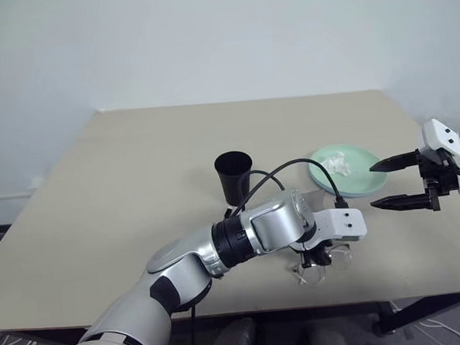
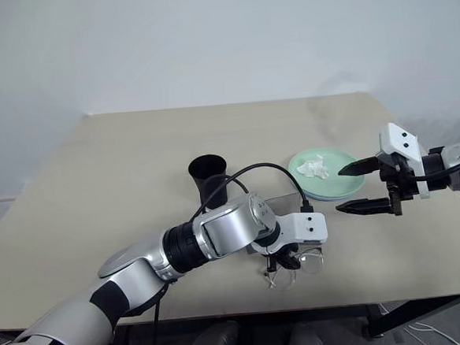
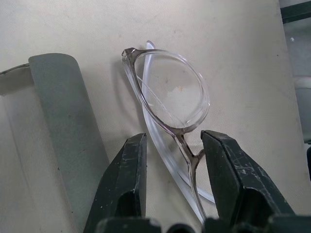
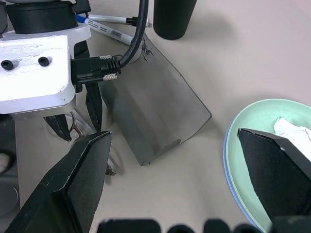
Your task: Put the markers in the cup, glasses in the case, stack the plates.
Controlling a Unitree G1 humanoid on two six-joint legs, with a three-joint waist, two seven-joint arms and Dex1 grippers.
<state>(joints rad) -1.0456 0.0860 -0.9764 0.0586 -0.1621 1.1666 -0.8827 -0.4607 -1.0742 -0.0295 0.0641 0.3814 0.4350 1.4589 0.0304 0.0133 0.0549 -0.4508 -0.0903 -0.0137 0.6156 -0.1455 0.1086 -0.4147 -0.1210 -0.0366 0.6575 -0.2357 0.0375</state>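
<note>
The clear-framed glasses (image 3: pixel 172 97) lie at the table's near edge, and my left gripper (image 3: pixel 172 138) points down over them, shut on the frame at the bridge. Right beside them lies the grey case (image 4: pixel 155 116), mostly hidden behind my left arm in the head views. Behind the case stands the black cup (image 1: pixel 233 176). Two markers (image 4: pixel 112 31) lie beside the cup, near my left wrist. The mint green plate (image 1: pixel 356 175) sits on the light blue one at the right. Just right of the plates, my right gripper (image 1: pixel 373 184) hovers open and holds nothing.
A crumpled white tissue (image 1: pixel 337 162) lies on the green plate. The beige table (image 1: pixel 136 179) ends close in front of the glasses. A black cable (image 1: pixel 293 168) arcs over my left wrist. A white wall stands behind the table.
</note>
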